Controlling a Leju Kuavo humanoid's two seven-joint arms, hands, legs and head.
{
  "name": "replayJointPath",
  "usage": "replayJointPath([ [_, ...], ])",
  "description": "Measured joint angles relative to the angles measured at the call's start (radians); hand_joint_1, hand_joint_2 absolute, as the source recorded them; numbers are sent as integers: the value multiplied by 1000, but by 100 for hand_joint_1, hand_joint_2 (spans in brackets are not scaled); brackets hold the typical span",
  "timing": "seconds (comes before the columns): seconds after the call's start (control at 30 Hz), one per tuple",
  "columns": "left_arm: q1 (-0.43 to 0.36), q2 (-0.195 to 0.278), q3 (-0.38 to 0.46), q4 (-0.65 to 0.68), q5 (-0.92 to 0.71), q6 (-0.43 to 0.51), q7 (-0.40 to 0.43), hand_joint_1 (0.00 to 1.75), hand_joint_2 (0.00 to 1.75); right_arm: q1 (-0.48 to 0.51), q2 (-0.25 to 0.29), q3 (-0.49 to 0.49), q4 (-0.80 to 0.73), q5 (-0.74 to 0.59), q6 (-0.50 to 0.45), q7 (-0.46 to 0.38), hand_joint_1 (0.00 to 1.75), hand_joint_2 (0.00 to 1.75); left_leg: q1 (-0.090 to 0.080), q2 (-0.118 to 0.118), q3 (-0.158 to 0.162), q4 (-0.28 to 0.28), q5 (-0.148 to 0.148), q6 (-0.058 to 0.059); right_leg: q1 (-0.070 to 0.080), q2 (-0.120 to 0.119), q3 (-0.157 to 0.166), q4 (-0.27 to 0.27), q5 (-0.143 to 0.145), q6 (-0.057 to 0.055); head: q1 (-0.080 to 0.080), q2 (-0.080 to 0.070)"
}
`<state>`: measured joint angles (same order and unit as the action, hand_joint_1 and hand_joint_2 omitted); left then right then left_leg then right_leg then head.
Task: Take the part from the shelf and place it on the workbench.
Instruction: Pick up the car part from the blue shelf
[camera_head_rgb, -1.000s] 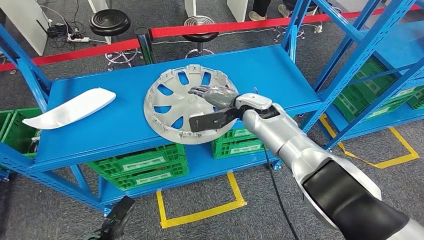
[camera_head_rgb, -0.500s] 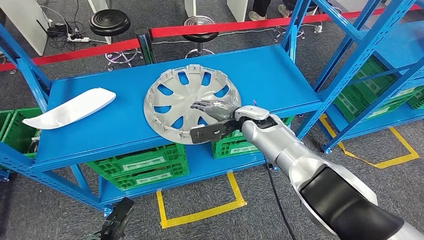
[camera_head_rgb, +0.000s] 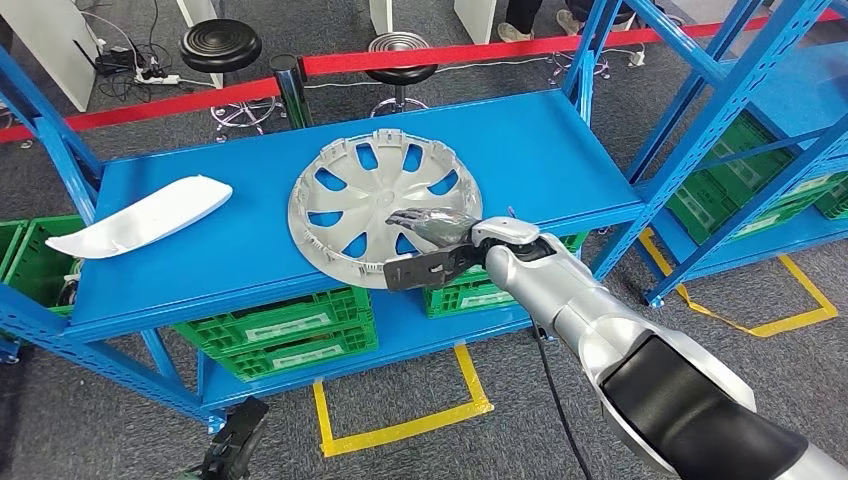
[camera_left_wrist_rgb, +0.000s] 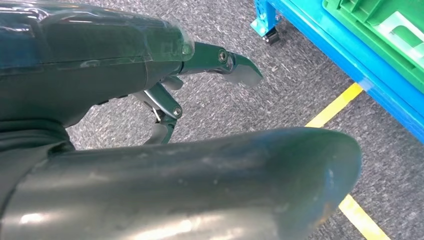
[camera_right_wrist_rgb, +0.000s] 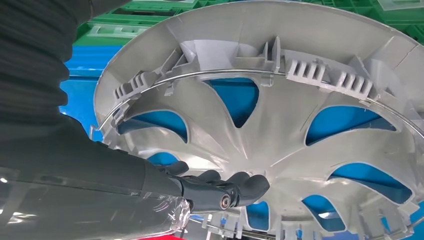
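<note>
Blue shelving is seen ringed by grey carpet, with a red barrier and two stools beyond it. On the top board lies the part, a silver wheel cover, inner side up, its near rim jutting a little past the shelf's front edge.

And the right hand has been lowered! A second ago its fingers were laid out near the hub; now they are still over the spokes close to it, while the thumb is carried below the near rim, at the shelf's front edge. In the right wrist view the dark fingers are held out over the ribbed inner face of the cover. No pinch across the rim is forming yet, and whether the thumb is pressed against the underside cannot be told. The cover itself has not been shifted or raised.

Well off to the hand's far side, a white curved panel is left untouched on the same board.

The left hand hangs over the carpet, holding nothing, its fingers loosely apart.

The grasp is judged not yet made; lift and carry to the workbench remain.
</note>
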<state>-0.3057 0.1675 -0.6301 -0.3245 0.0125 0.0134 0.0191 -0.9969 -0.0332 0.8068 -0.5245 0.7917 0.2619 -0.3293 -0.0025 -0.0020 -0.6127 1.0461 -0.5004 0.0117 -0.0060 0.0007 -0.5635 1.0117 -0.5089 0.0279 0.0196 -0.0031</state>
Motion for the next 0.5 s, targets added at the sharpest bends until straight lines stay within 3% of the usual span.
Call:
replayJointPath([
  [0.5, 2, -3, 0, 1, -4, 0, -5, 0, 0, 7, -8, 33, 1, 3, 0, -2, 0, 175, 0, -2, 0, 0, 0, 0, 0, 0, 0, 0, 0, 0, 0, 0],
])
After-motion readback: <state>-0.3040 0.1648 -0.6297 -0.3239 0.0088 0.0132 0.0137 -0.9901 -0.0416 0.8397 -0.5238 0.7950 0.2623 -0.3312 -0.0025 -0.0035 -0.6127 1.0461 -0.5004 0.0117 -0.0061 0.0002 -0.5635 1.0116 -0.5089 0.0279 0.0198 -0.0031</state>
